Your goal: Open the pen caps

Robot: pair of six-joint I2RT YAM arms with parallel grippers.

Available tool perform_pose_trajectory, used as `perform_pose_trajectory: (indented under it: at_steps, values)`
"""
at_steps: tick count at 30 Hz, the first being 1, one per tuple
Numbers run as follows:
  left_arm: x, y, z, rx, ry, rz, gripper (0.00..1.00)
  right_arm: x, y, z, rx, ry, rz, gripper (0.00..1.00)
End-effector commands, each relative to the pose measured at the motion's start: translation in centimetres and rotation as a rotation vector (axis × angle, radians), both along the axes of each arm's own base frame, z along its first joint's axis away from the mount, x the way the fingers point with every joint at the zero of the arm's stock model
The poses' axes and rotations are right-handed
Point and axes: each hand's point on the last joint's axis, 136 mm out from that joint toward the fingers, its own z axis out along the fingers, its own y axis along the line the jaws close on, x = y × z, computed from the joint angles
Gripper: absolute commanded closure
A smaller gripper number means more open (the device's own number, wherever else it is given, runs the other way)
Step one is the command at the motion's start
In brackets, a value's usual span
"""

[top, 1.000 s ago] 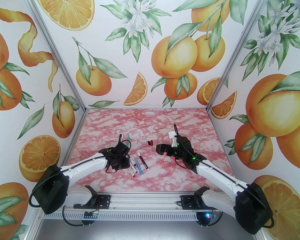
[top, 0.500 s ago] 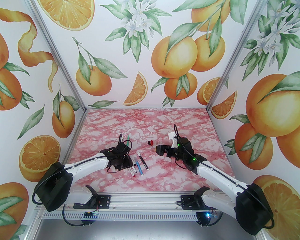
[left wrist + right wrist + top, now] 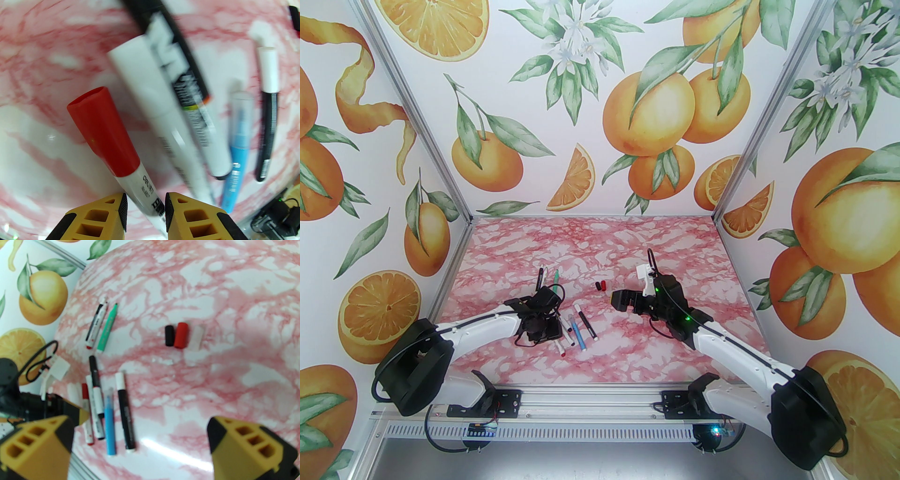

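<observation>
Because the left gripper [image 3: 145, 211] is clamped on the white barrel of the red-capped pen [image 3: 142, 185], a little way behind the fitted red cap [image 3: 103, 131], the step in hand appears to be offering that cap to the other arm. The grip needs to be firm, since a round barrel can twist or slide between the pads once the cap is pulled. Just right of it lie a white-capped marker [image 3: 150, 93], a blue pen [image 3: 235, 161] and a black pen with a white cap [image 3: 269, 117]. The held pen should rise clear of them before it swings, cap pointing right. Further right on the pink marble tabletop [image 3: 234, 298], a loose black cap [image 3: 169, 335], a loose red cap [image 3: 181, 335] and a pale cap [image 3: 197, 337] lie side by side. The right gripper [image 3: 139, 427] hovers spread wide with nothing in it. It should close on the cap alone, not the barrel, and pull straight along the pen's axis.
</observation>
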Motion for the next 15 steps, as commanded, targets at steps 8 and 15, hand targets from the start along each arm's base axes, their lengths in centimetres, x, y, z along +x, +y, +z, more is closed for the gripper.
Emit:
perform_pose_trajectory:
  at_steps: [8,15]
  values:
    - [-1.6,4.3,0.1,0.226,0.034,-0.068,0.68,0.2,0.6,0.3,0.023,-0.009,0.016,0.0]
    - [-1.3,5.8,-0.1,0.319,0.026,-0.074,0.69,0.2,0.6,0.1,0.025,-0.005,0.016,0.0]
